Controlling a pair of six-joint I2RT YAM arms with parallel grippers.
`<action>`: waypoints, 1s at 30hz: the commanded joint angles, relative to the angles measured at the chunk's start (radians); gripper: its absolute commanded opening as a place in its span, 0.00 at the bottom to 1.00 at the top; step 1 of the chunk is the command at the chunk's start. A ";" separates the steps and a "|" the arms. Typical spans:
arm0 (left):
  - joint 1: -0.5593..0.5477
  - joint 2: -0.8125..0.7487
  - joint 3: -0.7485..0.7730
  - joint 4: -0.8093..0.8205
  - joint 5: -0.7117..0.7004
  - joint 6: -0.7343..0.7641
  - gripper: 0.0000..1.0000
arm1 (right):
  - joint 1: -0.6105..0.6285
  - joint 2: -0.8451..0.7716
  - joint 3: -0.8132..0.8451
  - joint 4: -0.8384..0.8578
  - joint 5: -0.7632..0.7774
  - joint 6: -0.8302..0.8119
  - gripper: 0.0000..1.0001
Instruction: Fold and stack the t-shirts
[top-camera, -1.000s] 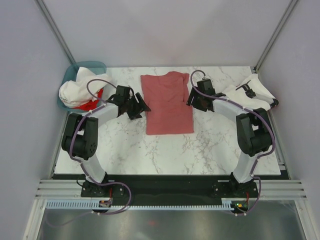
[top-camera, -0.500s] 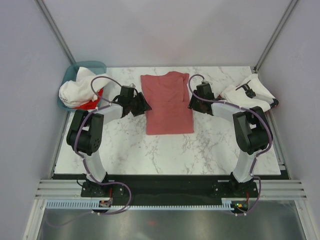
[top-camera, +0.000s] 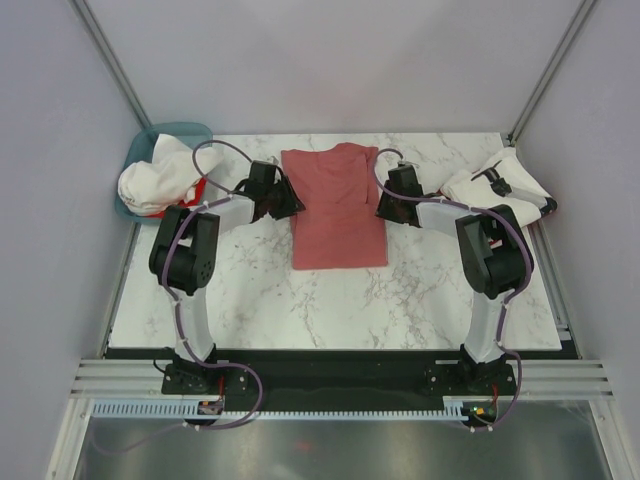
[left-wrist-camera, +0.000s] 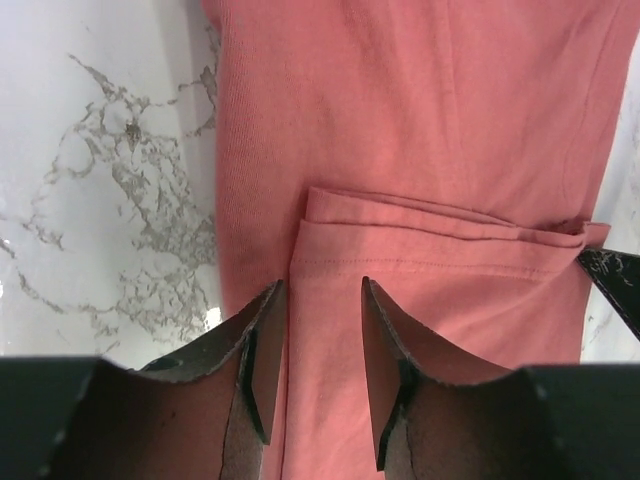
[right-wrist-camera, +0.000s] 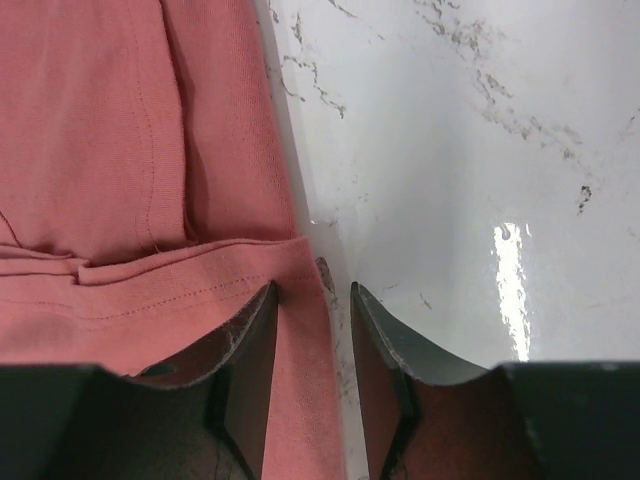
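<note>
Closest to me, the marble tabletop (top-camera: 330, 310) lies bare in front of the arm bases. Further in, the dusty salmon t-shirt (top-camera: 335, 215) lies flat at the middle, folded into a long rectangle with its sleeves tucked in. Both arms reach in to its sides, about level with the folded sleeves.

My left pincer (left-wrist-camera: 322, 290) is partway open, tips down on the shirt's left side. Its fingers straddle the edge of a folded flap with a stitched hem. The cloth between them lies flat, and I see nothing pinched.

My right pincer (right-wrist-camera: 313, 292) stands about as wide, over the shirt's right edge. One finger is on the fabric, the other at the marble just beside it. It has hold of nothing.

At the far left, white t-shirts (top-camera: 150, 178) and a red one (top-camera: 198, 188) spill from a teal basket (top-camera: 190, 130). At the far right lies a white t-shirt with a black mark (top-camera: 505, 185).
</note>
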 joint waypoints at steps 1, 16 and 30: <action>-0.012 0.045 0.080 -0.056 -0.011 0.051 0.43 | 0.001 0.017 0.046 0.030 0.011 -0.011 0.42; -0.037 -0.011 0.076 -0.071 -0.077 0.068 0.02 | -0.001 -0.020 0.027 0.044 -0.006 -0.006 0.00; -0.044 -0.174 -0.068 -0.001 -0.158 0.044 0.02 | 0.002 -0.164 -0.075 0.160 -0.027 -0.009 0.00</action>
